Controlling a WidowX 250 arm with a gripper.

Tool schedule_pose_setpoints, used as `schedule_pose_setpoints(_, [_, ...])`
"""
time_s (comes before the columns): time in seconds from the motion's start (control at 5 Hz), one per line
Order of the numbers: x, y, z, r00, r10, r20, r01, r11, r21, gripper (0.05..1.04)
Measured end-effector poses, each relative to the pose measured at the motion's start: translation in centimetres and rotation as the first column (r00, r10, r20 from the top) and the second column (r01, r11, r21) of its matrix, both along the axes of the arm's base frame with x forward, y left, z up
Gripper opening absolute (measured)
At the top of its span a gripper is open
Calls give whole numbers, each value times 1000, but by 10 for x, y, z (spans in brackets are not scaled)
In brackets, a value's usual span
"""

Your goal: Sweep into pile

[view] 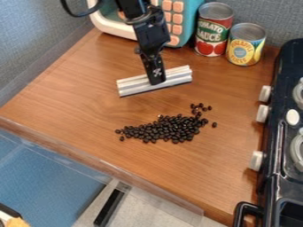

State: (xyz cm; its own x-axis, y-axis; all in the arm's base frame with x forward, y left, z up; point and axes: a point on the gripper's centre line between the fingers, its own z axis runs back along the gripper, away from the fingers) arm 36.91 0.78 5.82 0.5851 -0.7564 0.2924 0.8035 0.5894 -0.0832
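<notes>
A black robot arm (151, 33) slants down from the top edge; its claw (157, 80), gripping a silver bar, points downward above center.

Satiny wood counter (71, 97), glossy black beans (168, 128), metal cans (216, 10) in paper labels (211, 32), glossy black stove (282, 179)

This looks like a toy kitchen set up in a lab or workroom. The kitchen shows in the black stove (281, 146) with white knobs (265, 93) and pale grey burner rings (293, 153). Next to the stove is a brown wood-grain surface (77, 97); near the stove's far end stand two labelled metal food cans (214, 29), and farther from it a teal-and-white box-shaped appliance (189, 22) with peach-coloured buttons. The lab side shows in the black robot arm (151, 35), across the surface from the stove, and the plain grey-blue wall panels (35, 40) beyond
</notes>
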Motion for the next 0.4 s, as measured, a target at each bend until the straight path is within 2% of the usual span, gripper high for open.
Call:
schedule_pose_setpoints(0.2, [18,-9,-6,995,-96,2,96,992,86,342])
schedule_pose_setpoints(0.4, [30,-18,-17,976,-220,3,217,966,138,342])
